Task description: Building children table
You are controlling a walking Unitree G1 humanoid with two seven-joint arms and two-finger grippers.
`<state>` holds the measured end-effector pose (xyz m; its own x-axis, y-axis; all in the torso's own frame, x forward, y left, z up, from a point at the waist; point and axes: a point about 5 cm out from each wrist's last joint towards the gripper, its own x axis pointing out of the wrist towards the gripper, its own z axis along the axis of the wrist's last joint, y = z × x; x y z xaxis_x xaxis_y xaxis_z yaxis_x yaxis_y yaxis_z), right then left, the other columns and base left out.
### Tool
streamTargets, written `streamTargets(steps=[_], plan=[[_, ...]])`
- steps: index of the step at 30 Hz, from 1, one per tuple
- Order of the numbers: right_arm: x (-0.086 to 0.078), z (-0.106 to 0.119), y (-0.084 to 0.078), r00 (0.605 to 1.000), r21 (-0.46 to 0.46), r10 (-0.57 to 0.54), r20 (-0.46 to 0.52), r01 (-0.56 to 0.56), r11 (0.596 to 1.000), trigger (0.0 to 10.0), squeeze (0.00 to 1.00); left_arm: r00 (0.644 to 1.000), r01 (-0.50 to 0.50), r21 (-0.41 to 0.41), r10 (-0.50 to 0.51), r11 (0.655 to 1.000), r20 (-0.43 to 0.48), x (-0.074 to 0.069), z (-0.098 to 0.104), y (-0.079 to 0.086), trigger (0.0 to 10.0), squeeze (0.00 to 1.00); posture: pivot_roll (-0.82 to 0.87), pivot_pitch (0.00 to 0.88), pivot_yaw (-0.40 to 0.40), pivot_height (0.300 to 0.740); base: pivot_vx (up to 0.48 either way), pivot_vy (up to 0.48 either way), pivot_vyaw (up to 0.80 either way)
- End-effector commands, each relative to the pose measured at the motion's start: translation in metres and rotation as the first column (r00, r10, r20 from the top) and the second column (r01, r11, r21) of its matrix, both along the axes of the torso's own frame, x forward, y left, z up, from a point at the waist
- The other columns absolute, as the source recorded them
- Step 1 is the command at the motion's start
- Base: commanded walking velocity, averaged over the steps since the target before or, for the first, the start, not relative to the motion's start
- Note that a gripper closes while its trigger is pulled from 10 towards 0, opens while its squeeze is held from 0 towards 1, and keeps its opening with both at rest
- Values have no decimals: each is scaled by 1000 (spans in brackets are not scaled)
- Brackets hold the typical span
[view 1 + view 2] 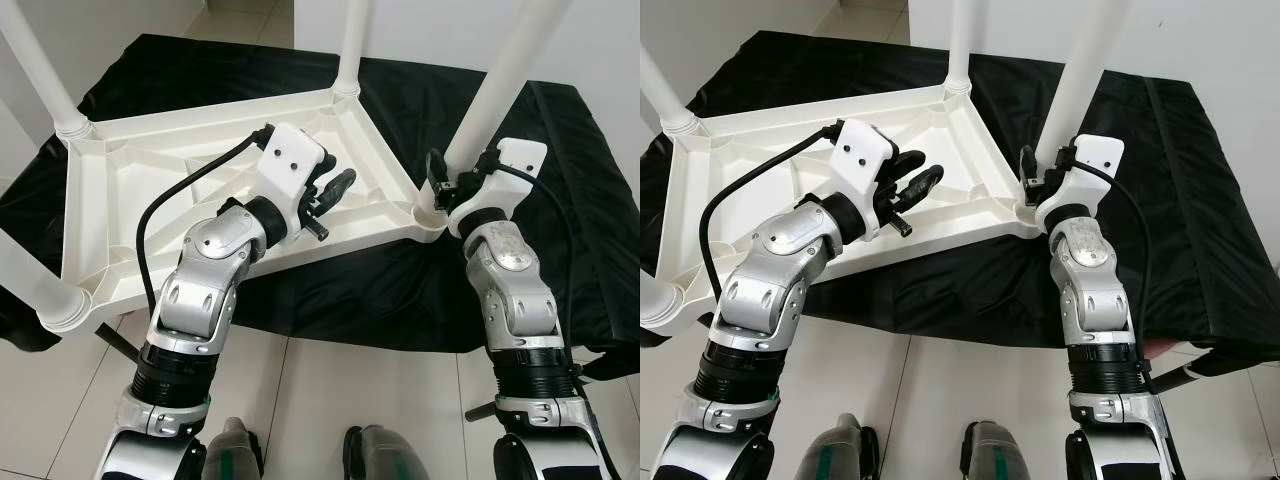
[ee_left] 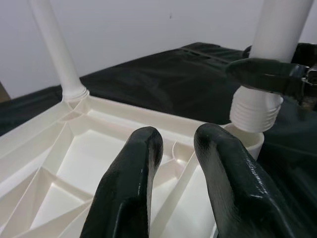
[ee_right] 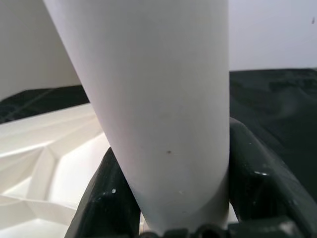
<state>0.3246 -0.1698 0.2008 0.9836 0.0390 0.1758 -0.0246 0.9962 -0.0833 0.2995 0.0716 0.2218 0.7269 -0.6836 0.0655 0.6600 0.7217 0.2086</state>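
Note:
A white plastic table top (image 1: pixel 95 205) lies upside down on a black cloth (image 1: pixel 380 290), its ribbed underside facing up. White legs stand in its corners. My right gripper (image 1: pixel 450 185) is shut on the near-right leg (image 1: pixel 500 80) just above its socket; in the right wrist view the black fingers (image 3: pixel 109 198) press both sides of that leg (image 3: pixel 163 99). My left gripper (image 1: pixel 335 185) hovers over the ribs near the right end of the table top, open by a small gap with nothing in it. Its fingers (image 2: pixel 129 188) point toward the held leg (image 2: pixel 280 29).
Other legs rise at the far left (image 1: pixel 40 60), the far middle (image 1: pixel 350 40) and the near left (image 1: pixel 30 275). The cloth covers a low platform that ends near my feet (image 1: pixel 235 455). Pale floor tiles lie in front, and white walls stand behind.

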Motion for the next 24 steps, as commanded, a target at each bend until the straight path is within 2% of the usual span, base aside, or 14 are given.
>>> streamTargets(steps=[1,13,24], plan=[[0,-7,-2,999,-7,-20,-29,20,1000,10000,0,996,-94,-24,95,995,4,4,-1,3,10000,0,-84,7,-10,740,0,0,0],[13,-18,-6,997,14,-46,-54,47,999,10000,0,1000,-17,-24,17,1000,-2,-3,-3,-5,10000,0,-84,18,19,740,0,0,0],[26,-20,0,997,21,-33,-67,35,999,10000,0,998,70,-22,-70,997,1,-13,-3,-17,10000,0,-79,36,21,740,0,0,0]])
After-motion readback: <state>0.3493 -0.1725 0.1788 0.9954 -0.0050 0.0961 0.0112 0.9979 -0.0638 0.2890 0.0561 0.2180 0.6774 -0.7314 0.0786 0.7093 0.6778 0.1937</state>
